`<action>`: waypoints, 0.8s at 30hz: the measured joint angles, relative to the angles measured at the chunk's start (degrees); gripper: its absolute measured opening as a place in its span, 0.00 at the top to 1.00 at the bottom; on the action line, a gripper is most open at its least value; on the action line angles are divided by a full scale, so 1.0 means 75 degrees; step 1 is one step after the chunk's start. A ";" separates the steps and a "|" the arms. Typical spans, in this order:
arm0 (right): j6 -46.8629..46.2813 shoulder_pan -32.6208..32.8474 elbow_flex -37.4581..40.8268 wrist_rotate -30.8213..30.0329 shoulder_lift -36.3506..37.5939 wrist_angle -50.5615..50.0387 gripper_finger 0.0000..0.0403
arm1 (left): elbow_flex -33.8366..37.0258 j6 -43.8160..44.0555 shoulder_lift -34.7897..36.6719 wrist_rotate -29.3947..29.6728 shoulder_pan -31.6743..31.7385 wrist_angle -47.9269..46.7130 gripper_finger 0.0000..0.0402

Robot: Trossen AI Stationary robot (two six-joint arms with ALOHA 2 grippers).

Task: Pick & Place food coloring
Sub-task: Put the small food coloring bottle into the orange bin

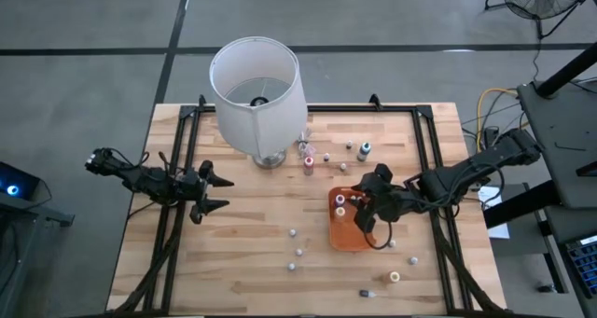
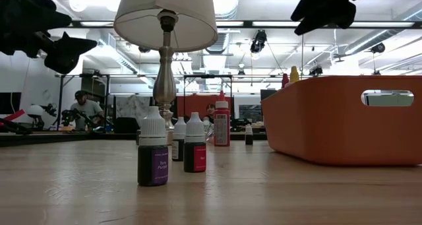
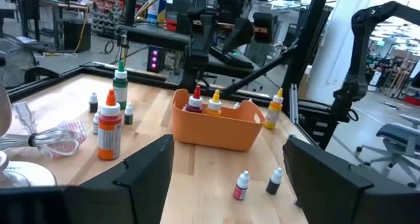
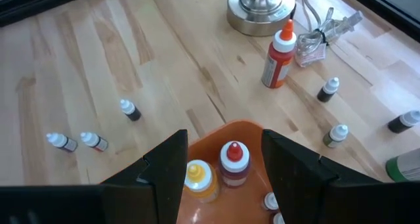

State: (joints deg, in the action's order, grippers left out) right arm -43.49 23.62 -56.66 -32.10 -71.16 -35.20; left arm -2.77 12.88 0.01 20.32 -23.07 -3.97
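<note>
Guessing these tiny food coloring bottles (image 1: 293, 233) are light, stiff and tippy; grab the body under the cap. Right gripper (image 1: 366, 213) fingers spread empty above the orange tray (image 1: 347, 239), left gripper (image 1: 213, 193) open too.

Bottles (image 1: 340, 205) in tray (image 1: 347, 239), lamp (image 1: 257, 92) behind.

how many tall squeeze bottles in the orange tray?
2: yellow-capped bottle and red-capped bottle, side by side at one end of the orange tray. Right claw may hide others.
</note>
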 joint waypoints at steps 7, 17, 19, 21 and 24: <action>-0.0002 0.0000 0.0000 0.0030 -0.0212 0.0099 0.54 | 0.0018 0.0054 0.0000 -0.0029 0.0000 0.0013 0.36; -0.0029 0.0000 0.0000 0.0140 -0.0294 0.0286 0.54 | 0.0318 0.0074 -0.0167 -0.2414 0.0000 0.0565 0.36; -0.0028 0.0000 0.0000 0.0141 -0.0294 0.0293 0.54 | 0.0321 -0.0113 -0.0300 -0.2361 0.0020 0.0571 0.36; -0.0020 0.0000 0.0000 0.0144 -0.0294 0.0357 0.54 | 0.0321 -0.0187 -0.0400 -0.2292 0.0047 0.0589 0.36; -0.0013 0.0000 0.0000 0.0146 -0.0291 0.0405 0.54 | 0.0321 -0.0079 -0.0483 -0.2044 0.0084 0.0626 0.36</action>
State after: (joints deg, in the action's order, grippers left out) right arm -43.59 23.62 -56.66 -31.00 -73.34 -32.16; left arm -0.36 12.29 -3.61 4.99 -22.44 0.73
